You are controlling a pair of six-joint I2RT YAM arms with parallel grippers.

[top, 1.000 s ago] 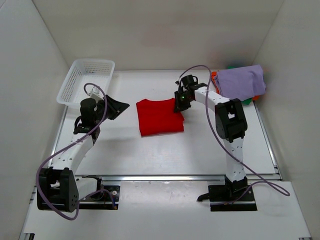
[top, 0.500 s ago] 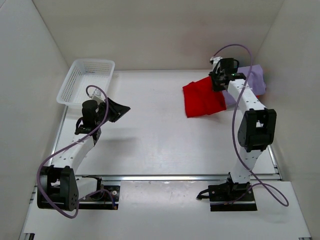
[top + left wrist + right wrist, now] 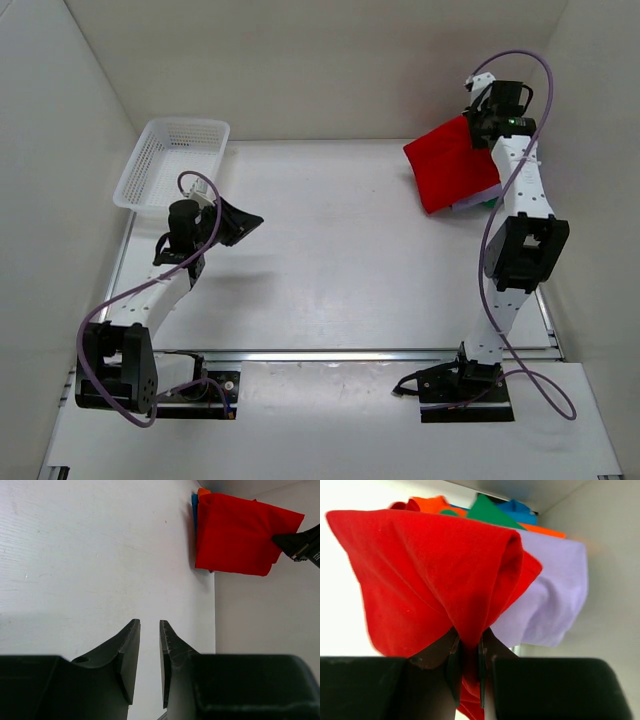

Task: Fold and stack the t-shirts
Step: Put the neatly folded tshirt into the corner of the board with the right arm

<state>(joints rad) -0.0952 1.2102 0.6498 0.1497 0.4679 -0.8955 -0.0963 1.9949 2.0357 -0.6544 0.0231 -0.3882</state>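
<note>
Top external view: the right gripper (image 3: 480, 127), jaws clamped on a bunched fold of the red t-shirt (image 3: 450, 165), holds it raised at the table's (image 3: 330, 270) far right corner. Right wrist view: the cloth hangs over the stack, with the lavender t-shirt (image 3: 555, 595) uppermost and orange (image 3: 427, 504) and green (image 3: 487, 511) edges behind. The left gripper (image 3: 149, 625) is drawn nearly together, only a thin slit showing, and grips nothing; it sits near the white basket (image 3: 170, 160).
</note>
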